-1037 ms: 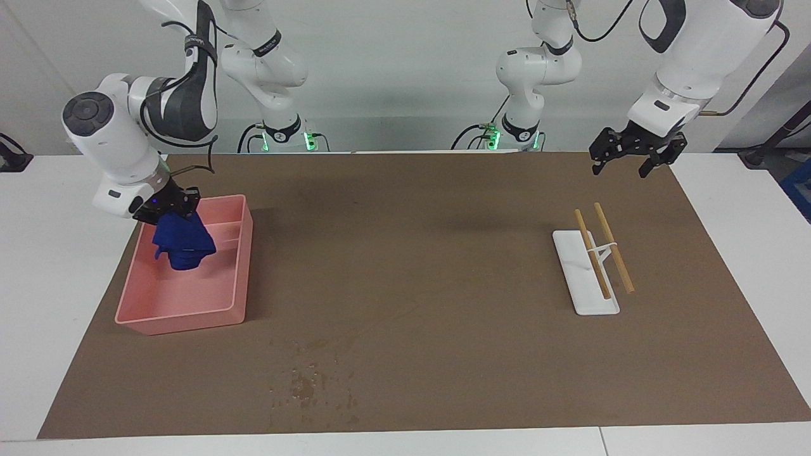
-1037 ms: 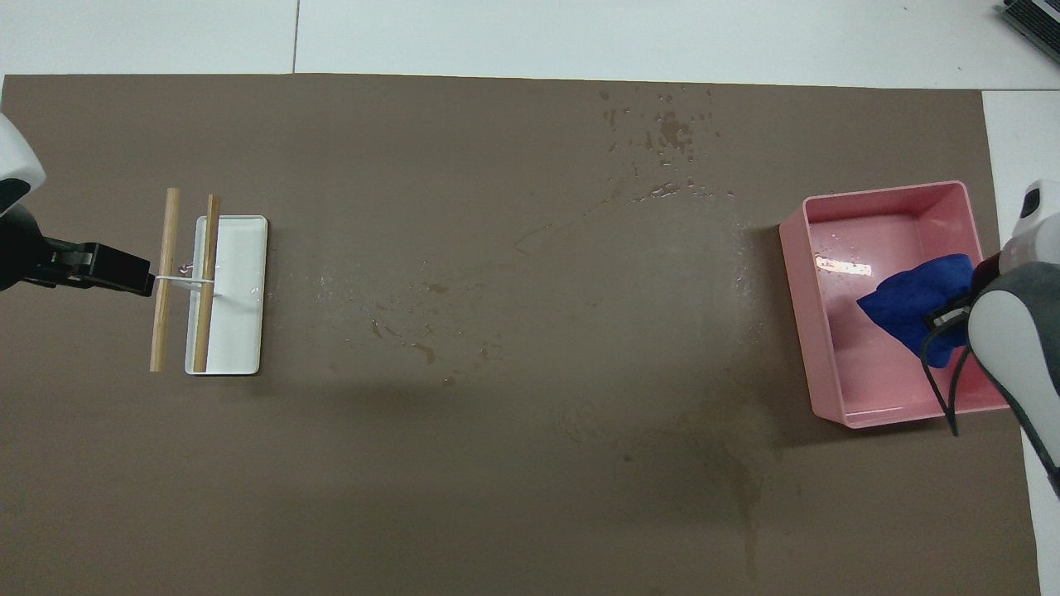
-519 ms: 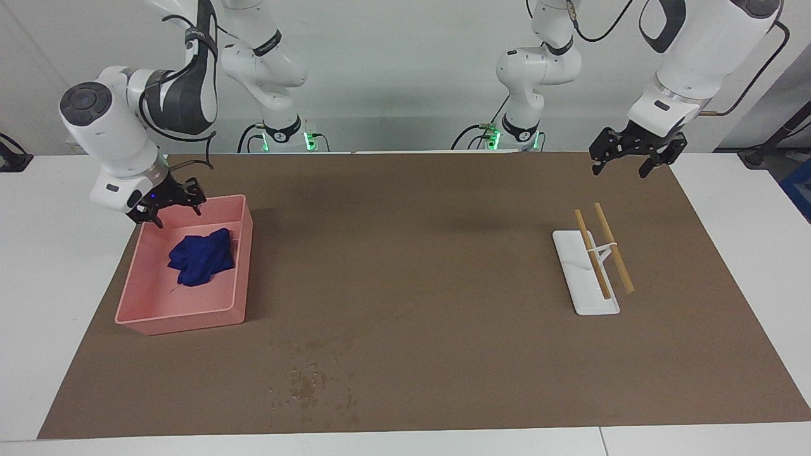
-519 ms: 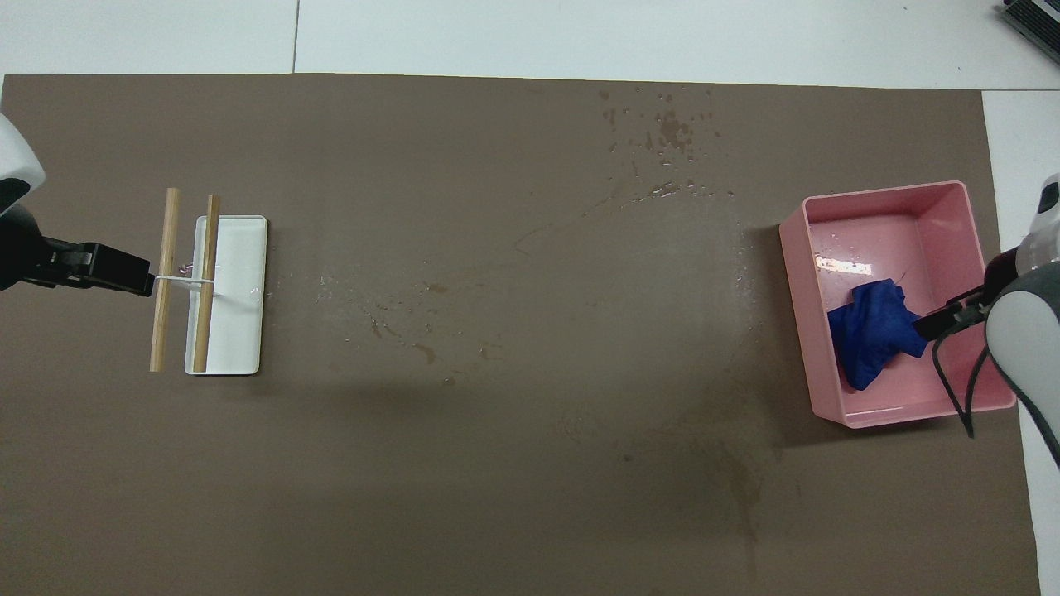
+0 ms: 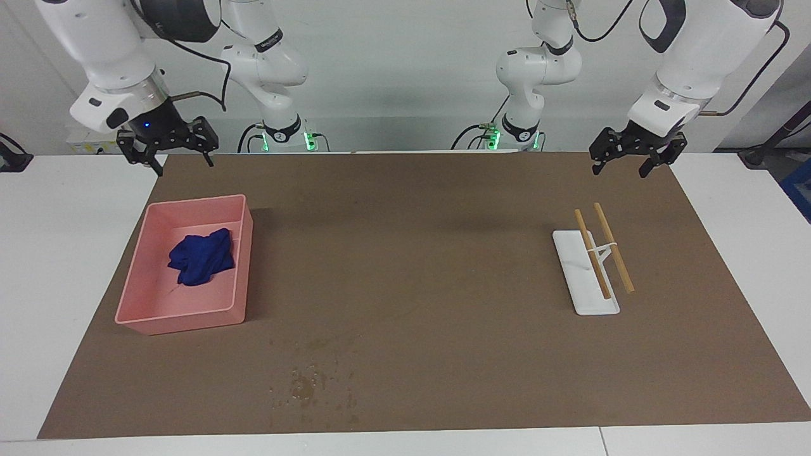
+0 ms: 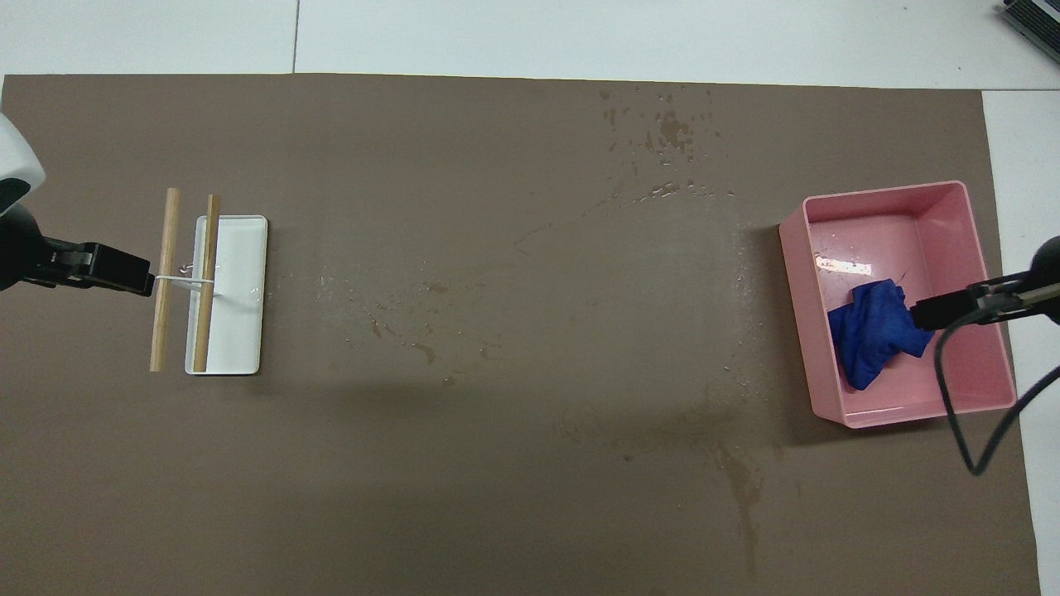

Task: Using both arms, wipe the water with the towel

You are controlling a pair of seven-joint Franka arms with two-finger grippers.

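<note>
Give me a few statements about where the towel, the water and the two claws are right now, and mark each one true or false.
1. The towel lies in the pink tray. True.
2. The right claw holds the towel. False: it is open and empty, raised near the tray's end nearer the robots.
3. The water is farther from the robots than the tray. True.
4. The left claw grips a wooden stick on the white rack. False: it waits open above the mat, holding nothing.

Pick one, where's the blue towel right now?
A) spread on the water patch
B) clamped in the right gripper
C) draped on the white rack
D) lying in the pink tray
D: the towel lies crumpled in the pink tray; the right gripper hangs open and empty above it.
</note>
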